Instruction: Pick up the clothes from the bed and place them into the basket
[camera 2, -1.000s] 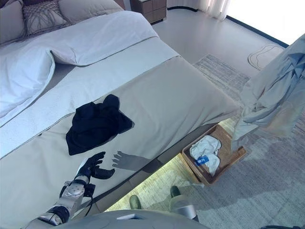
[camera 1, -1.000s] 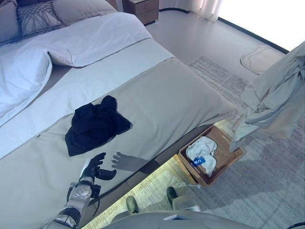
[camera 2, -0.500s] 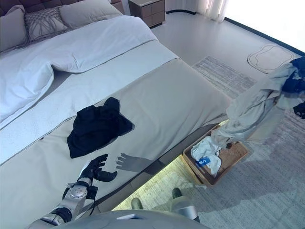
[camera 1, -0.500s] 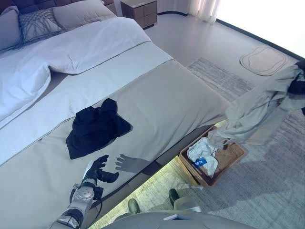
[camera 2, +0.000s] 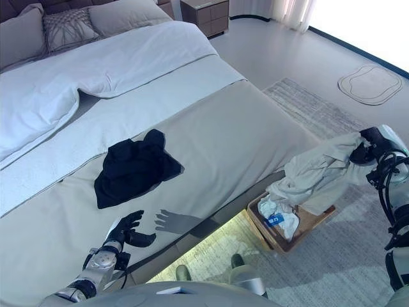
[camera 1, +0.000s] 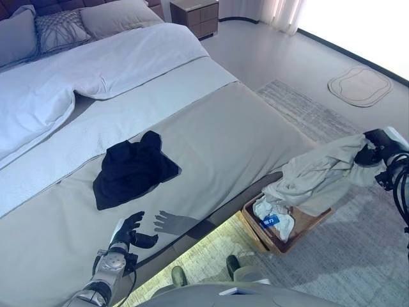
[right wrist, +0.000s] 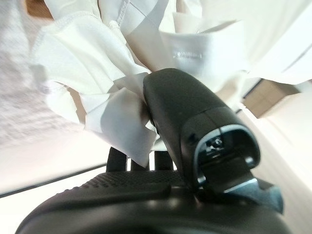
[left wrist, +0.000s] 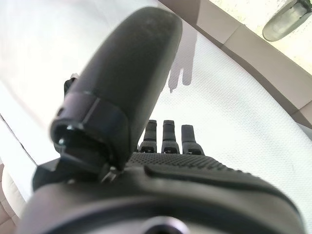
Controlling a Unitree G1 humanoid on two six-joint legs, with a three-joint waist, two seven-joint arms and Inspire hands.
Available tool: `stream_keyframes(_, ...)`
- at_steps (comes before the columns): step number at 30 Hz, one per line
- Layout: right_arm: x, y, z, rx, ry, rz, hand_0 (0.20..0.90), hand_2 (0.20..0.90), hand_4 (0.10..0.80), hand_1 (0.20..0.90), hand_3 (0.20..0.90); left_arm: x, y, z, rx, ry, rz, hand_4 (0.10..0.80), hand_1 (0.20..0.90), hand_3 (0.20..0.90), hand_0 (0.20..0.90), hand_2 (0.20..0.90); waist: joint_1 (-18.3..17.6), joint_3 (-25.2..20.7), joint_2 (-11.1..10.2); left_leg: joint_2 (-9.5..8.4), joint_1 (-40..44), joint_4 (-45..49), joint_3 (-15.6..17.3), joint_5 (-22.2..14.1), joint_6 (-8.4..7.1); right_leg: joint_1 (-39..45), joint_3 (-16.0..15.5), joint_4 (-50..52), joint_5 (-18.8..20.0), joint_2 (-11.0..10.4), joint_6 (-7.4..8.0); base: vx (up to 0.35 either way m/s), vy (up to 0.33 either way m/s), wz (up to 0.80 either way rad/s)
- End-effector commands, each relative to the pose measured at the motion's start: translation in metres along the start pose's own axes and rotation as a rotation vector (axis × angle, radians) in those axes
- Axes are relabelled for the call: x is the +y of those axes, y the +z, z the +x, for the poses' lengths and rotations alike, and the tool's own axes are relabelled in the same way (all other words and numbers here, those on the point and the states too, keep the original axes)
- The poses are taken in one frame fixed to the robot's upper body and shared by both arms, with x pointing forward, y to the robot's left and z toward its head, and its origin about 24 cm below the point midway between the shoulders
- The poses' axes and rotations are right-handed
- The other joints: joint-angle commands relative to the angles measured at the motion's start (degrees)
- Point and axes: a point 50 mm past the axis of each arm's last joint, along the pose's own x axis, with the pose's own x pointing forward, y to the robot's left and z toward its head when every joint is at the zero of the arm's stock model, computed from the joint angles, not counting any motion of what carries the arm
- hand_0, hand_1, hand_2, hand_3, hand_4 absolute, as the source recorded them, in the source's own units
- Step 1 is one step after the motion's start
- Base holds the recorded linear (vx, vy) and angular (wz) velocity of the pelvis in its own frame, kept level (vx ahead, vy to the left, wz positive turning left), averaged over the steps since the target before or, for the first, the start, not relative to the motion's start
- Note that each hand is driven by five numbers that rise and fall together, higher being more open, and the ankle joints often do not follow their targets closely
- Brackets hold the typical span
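Mid-task, by the look of it: a white garment (camera 1: 273, 214) with a blue tag already lies inside the basket (camera 1: 316, 220), which sits on the floor at the foot-side edge of the bed (camera 1: 243, 134). A pale grey garment (camera 1: 316, 176) is on its way in — it drapes down from the right hand (camera 2: 370, 146), which is off to the side of the basket and above it, with the low end of the cloth hanging over the basket's rim, touching or nearly touching the white one; not released yet. Right wrist view shows the thumb and fingers (right wrist: 168, 161) clamped on bunched pale cloth, so grip is on. Left to do: one black garment (camera 1: 131, 171) crumpled on the bed, well apart from the basket, untouched. Left hand (camera 1: 130, 231) hovers low over the bed cover near the bed's edge, just short of the black garment, holding nothing; fingers apart and only loosely bent, thumb out, per the left wrist view. Judgement: roughly two of three visible items handled once this drop completes.
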Motion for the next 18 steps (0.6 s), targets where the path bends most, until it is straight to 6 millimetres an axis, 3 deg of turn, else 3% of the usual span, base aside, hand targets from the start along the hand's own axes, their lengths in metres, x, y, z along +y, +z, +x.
stream_keyframes(1, -0.036, 0.020, 0.004, -0.046, -0.154, 0.003, 0.900, 0.900, 0.800, 0.900, 0.900, 0.025, 0.018, 0.006, -0.081, 0.084, 0.026, 0.800, 0.900, 0.900, 0.900, 0.900, 2.41, -5.74, -2.39, 0.29, 4.12, 0.38, 0.08, -7.10, 0.09, -4.59, 0.68, 1.92, 4.35, 1.00, 1.04, 0.000, 0.000, 0.00)
stream_keyframes(11, -0.015, 0.000, 0.003, 0.032, -0.157, 0.016, 0.900, 0.900, 0.800, 0.900, 0.900, 0.026, 0.016, 0.006, -0.076, 0.087, 0.028, 0.800, 0.900, 0.900, 0.900, 0.900, 2.63, -5.51, -2.24, 0.12, 3.96, 0.38, -0.30, -7.03, 0.25, -4.58, 0.76, 1.91, 4.42, 1.07, 1.13, 0.000, 0.000, 0.00)
stream_keyframes(18, -0.022, 0.006, 0.002, -0.009, -0.223, 0.043, 0.900, 0.900, 0.800, 0.900, 0.900, 0.027, 0.018, 0.006, -0.085, 0.088, 0.021, 0.800, 0.900, 0.900, 0.900, 0.900, 2.52, -5.38, -2.26, 0.17, 3.92, 0.38, -0.37, -6.96, 0.20, -4.65, 0.92, 1.92, 4.52, 1.09, 1.18, 0.000, 0.000, 0.00)
